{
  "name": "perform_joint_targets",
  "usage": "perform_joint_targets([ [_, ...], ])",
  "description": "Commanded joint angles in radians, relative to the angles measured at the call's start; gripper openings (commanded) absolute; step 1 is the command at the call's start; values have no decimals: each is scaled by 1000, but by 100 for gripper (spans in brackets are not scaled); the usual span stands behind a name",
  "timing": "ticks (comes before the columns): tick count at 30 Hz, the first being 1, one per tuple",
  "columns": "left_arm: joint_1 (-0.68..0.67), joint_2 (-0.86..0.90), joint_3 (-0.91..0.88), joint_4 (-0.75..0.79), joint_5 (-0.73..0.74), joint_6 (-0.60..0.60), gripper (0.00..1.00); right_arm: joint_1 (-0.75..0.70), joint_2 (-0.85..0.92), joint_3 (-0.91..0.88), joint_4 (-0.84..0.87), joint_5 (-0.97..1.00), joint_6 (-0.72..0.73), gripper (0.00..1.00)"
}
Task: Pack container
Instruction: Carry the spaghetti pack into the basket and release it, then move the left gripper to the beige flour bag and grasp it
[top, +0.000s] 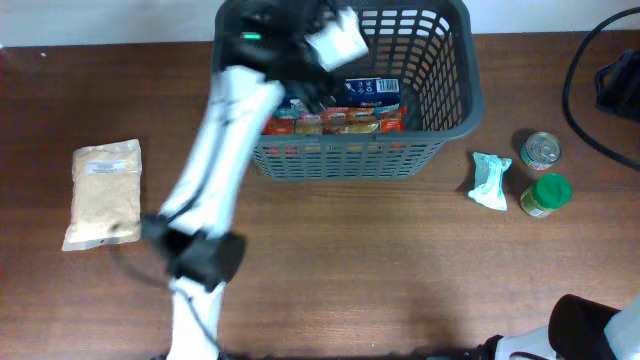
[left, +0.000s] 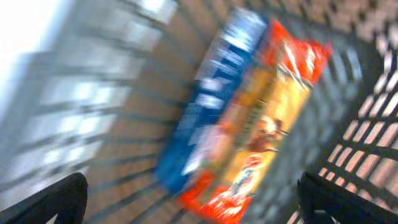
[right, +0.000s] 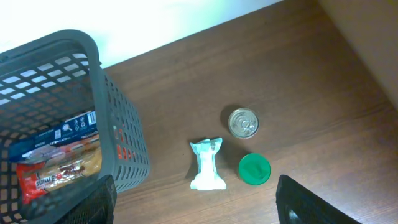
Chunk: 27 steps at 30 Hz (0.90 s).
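The dark grey basket (top: 455, 75) stands at the table's back centre. Inside lie a blue packet (top: 372, 90) and a red-orange snack packet (top: 335, 122); both also show in the left wrist view, the blue packet (left: 211, 106) and the snack packet (left: 273, 118), blurred. My left gripper (left: 193, 199) is open and empty, above the basket's inside. My right gripper (right: 193, 199) is open and empty, high above the table near a pale green wrapped packet (right: 207, 163), a tin can (right: 243, 122) and a green-lidded jar (right: 254, 168). The basket (right: 118, 130) is to their left.
A beige bag of grain (top: 104, 192) lies at the table's left. To the basket's right are the pale green packet (top: 490, 180), the tin can (top: 541, 150) and the green-lidded jar (top: 546, 194). Black cables (top: 585, 90) hang at the back right.
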<state>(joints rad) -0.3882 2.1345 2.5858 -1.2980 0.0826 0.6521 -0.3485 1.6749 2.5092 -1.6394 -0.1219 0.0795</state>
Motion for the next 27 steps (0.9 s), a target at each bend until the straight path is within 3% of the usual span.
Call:
perform_joint_targets([
  [1, 108, -218, 46, -4, 6, -114, 100, -5, 5, -5, -2, -23, 8, 77],
  [6, 367, -371, -31, 23, 6, -282, 98, -6, 5, -5, -1, -36, 7, 78],
  [13, 754, -431, -384, -37, 5, -455, 94, -6, 6, -5, 6, -24, 7, 81],
  [17, 836, -381, -624, -3, 70, -457, 94, -6, 10, -5, 14, -24, 7, 82],
  [20, 855, -316, -758, 66, 39, -457, 94, -6, 15, -5, 13, -24, 7, 82],
  [27, 859, -148, -827, 104, -84, -366, 94, -6, 23, -6, 13, -24, 3, 82],
])
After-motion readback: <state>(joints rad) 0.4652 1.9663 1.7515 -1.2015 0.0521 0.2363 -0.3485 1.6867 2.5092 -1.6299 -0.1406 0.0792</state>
